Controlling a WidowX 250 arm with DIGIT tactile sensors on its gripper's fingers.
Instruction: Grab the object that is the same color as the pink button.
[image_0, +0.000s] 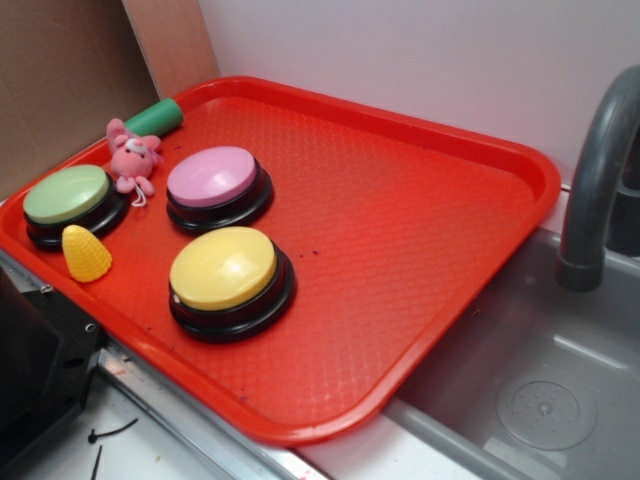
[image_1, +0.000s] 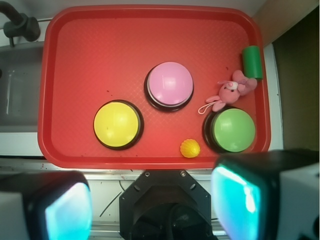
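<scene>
Red tray (image_0: 450, 140) carries three buttons, one pink button (image_0: 212, 177), one plush (image_0: 133, 158).

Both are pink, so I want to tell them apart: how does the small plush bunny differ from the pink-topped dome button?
The small pink plush bunny is soft, irregular and lies on its side; the round pink-topped dome button is smooth, rigid and sits flat. The bunny is clearly smaller. The button has a black base; the bunny has none. Both rest on the red plastic tray.
</scene>
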